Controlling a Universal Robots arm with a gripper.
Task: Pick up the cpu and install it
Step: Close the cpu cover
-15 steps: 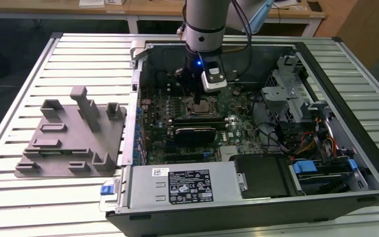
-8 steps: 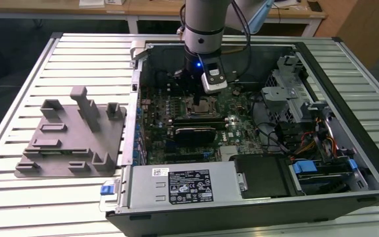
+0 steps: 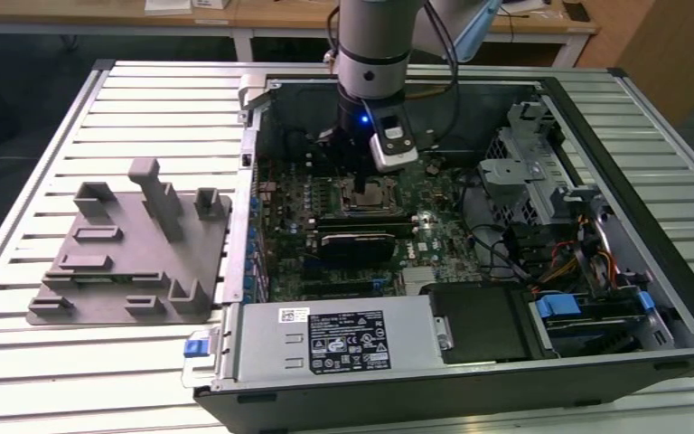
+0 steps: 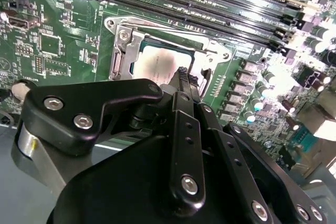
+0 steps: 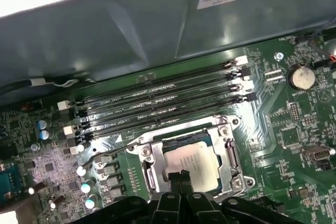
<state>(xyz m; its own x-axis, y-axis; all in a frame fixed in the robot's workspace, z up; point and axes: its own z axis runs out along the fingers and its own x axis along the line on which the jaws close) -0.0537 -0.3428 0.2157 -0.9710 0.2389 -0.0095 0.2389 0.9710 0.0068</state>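
Note:
The cpu (image 5: pixel 192 162), a silvery square chip, lies flat inside the metal-framed motherboard socket (image 5: pixel 231 149), with the socket's load frame open around it. In the second wrist view the cpu (image 4: pixel 156 64) lies in the socket (image 4: pixel 122 52) just beyond the black fingers. My gripper (image 5: pixel 180 178) is shut, its two narrow fingertips pressed together over the chip's near edge; whether they touch it I cannot tell. In the exterior view the gripper (image 3: pixel 361 185) reaches straight down into the open computer case over the socket (image 3: pixel 372 196).
Several memory slots (image 5: pixel 157 103) run beside the socket, with the case wall (image 5: pixel 157 30) behind them. A grey fixture (image 3: pixel 130 244) stands on the slatted table at the exterior view's left. The power supply (image 3: pixel 335 339), drive cage (image 3: pixel 528 172) and cables (image 3: pixel 564 262) crowd the case.

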